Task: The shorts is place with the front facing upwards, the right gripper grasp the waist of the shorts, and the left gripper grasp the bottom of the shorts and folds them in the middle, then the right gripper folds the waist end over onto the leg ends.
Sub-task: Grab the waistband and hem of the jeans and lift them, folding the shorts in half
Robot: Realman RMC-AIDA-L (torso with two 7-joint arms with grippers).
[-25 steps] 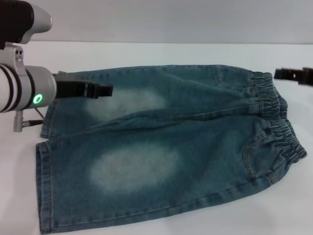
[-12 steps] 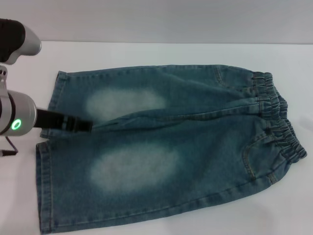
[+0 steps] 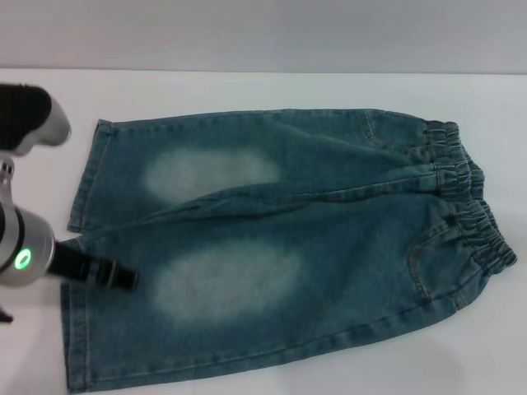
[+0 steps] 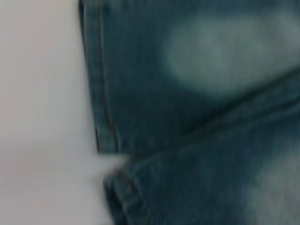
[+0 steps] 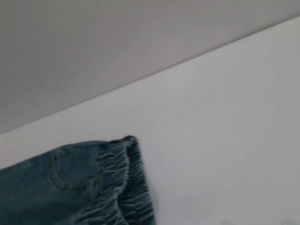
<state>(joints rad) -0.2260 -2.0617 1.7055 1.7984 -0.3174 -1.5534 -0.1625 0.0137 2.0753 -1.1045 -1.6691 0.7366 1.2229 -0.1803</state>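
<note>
The blue denim shorts point(image 3: 272, 247) lie flat, front up, on the white table. Their ruched waist point(image 3: 469, 206) is at the right and the bottom point(image 3: 76, 321) at the left. My left gripper point(image 3: 123, 280), on the arm with the green ring, hovers over the near leg just inside its hem and holds nothing. In the left wrist view the shorts point(image 4: 197, 117) fill the picture, with the leg hem point(image 4: 101, 93) beside bare table. In the right wrist view a corner of the waist point(image 5: 126, 178) shows from a distance. The right gripper is out of view.
The white table point(image 3: 247, 90) runs around the shorts on all sides, with a grey wall point(image 3: 263, 33) behind it. The near leg hem reaches almost to the lower edge of the head view.
My left gripper has swept from above the far leg end to the near leg end, toward me. The right gripper, seen at the right edge a second ago, has left the view.
</note>
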